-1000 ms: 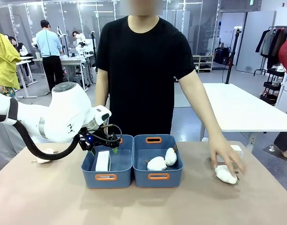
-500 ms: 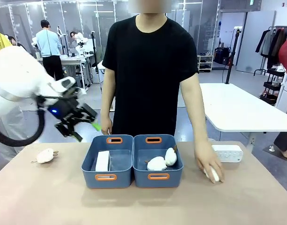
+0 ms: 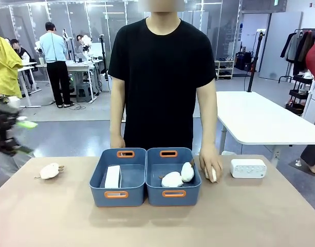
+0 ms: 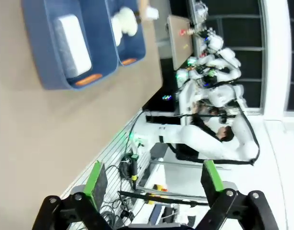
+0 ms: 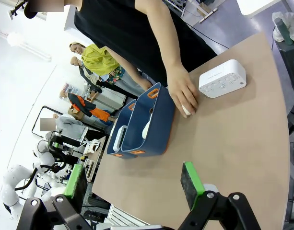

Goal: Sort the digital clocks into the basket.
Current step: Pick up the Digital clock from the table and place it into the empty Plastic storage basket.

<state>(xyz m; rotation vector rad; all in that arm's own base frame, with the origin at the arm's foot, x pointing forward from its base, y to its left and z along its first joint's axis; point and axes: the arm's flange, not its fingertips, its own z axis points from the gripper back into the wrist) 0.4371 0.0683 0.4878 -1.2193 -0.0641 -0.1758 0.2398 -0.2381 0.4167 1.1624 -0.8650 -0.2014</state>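
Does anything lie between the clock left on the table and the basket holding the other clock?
Yes. The person's hand and the other bin, holding plush toys, sit between the loose clock and the basket.

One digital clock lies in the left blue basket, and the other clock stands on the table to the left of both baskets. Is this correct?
Not quite. The other clock stands on the table to the right of both, past the right basket, as the front view shows. The first clock does lie in the left basket.
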